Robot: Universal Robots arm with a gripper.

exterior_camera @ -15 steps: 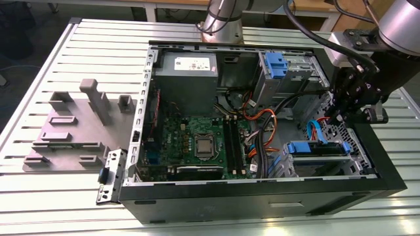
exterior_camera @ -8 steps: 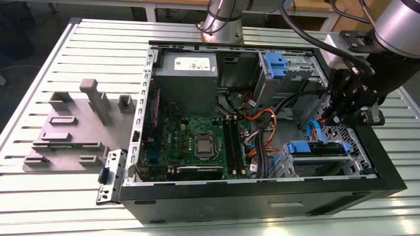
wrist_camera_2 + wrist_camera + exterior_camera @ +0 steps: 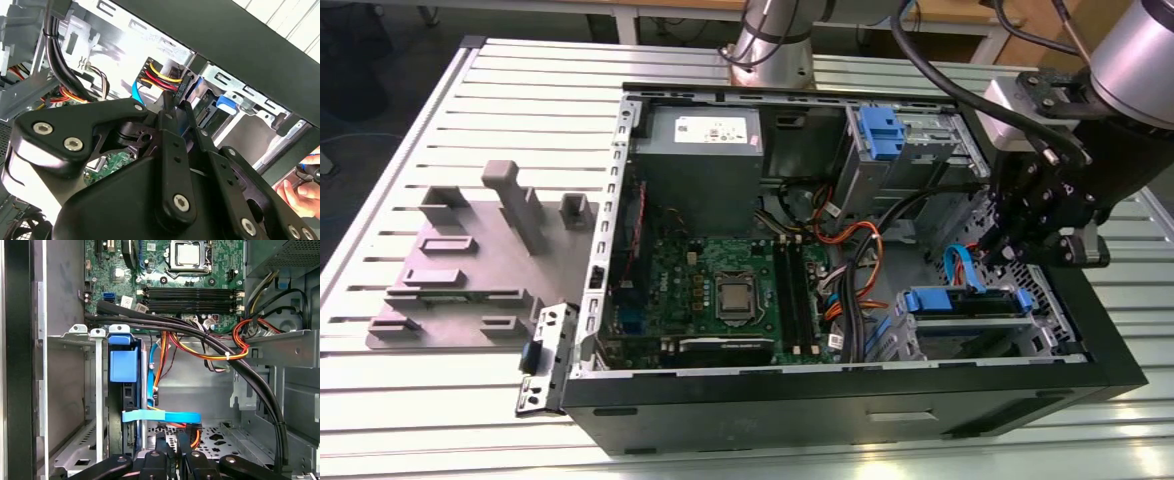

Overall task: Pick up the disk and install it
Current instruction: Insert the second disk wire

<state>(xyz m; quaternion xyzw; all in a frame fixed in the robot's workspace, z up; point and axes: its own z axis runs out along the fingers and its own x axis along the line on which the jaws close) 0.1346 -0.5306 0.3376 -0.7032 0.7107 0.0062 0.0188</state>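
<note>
We see the hand (image 3: 1017, 245) lowered into the open computer case (image 3: 854, 400), fingers drawn nearly together and holding nothing, so it can reach the cabling beside the disk (image 3: 129, 415), which sits edge-on in its drive cage (image 3: 961, 335), blue rail (image 3: 123, 360) upward

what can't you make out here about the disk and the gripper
- Disk: in the first wrist view it stands edge-on in its bay; blue rail and bay wall cover its body and label.
- Gripper: in the second wrist view its own black linkage hides the fingertips.
- Exterior view: the gripper shows only small and dark below the arm.
</note>
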